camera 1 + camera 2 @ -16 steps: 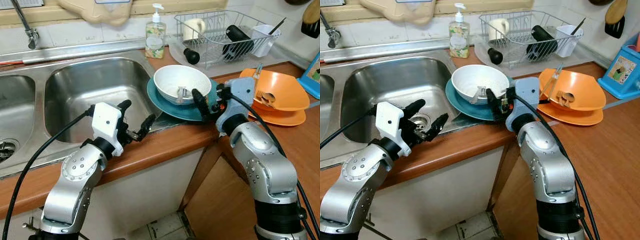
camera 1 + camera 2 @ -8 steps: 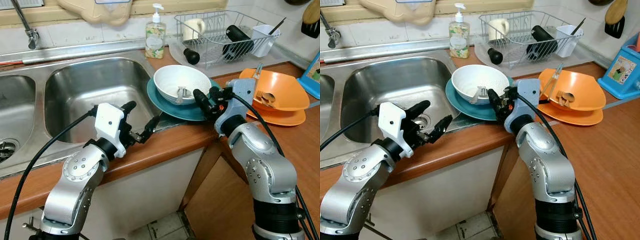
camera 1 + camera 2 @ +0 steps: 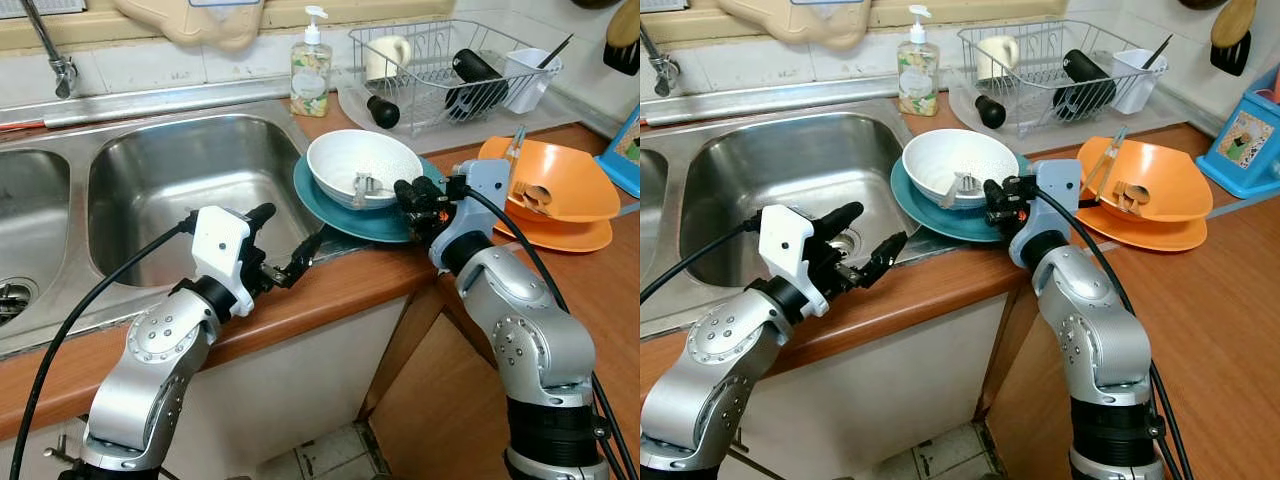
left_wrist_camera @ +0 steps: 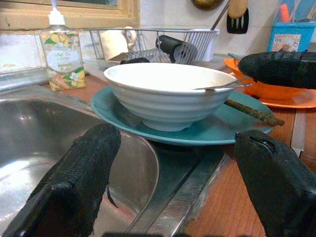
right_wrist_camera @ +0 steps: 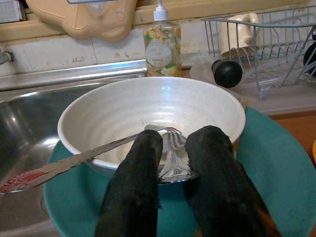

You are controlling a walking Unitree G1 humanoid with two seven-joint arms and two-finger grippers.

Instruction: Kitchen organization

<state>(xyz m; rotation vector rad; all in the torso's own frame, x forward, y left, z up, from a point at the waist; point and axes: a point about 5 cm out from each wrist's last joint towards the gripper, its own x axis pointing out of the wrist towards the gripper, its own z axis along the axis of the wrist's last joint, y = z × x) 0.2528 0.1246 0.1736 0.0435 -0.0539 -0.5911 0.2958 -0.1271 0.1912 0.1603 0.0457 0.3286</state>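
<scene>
A white bowl point(image 3: 364, 167) sits on a teal plate point(image 3: 335, 200) at the worktop point(image 3: 330, 285) edge, just right of the steel sink point(image 3: 180, 185); the plate's rim overhangs the sink's border. Inside the bowl lie metal utensils point(image 5: 98, 153), a fork and what looks like a spoon, their handles resting over the rim. A pair of dark chopsticks point(image 4: 254, 113) lies on the plate beside the bowl.

The right pincer point(image 3: 410, 193) is at the bowl's near rim, over the plate. Its two fingers point(image 5: 133, 187) stand close together with only a narrow gap, at the utensil ends; whether they actually grip them cannot be told.

The left pincer point(image 3: 285, 245) hovers over the sink's front corner, spread wide and holding nothing, pointing toward the plate and bowl.

To the right, an orange bowl point(image 3: 560, 180) stacked on an orange plate point(image 3: 560, 236) holds utensils. Behind, a wire dish rack point(image 3: 440, 65) holds a cream mug point(image 3: 385, 57), a black bottle point(image 3: 478, 78) and a white cup point(image 3: 528, 75). A soap dispenser point(image 3: 311, 68) stands by the sink's back corner.
</scene>
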